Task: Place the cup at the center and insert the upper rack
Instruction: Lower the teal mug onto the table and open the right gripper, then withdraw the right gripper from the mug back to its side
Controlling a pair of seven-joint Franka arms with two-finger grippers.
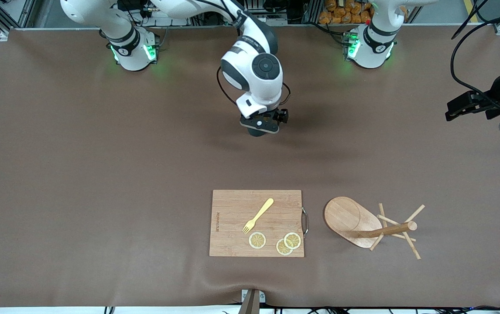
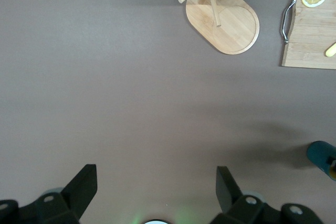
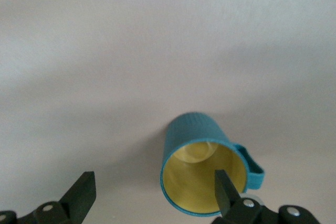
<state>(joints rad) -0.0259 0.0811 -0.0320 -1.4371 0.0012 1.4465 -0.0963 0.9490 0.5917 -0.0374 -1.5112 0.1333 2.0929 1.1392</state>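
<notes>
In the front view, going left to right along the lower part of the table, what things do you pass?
Rectangular wooden cutting board carrying a yellow plastic fork and lemon slices → light wooden mug tree standing upright.

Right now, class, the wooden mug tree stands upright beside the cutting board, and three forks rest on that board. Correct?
Not quite. The mug tree does stand upright beside the cutting board, but the front view shows one yellow fork there, with three lemon slices.
</notes>
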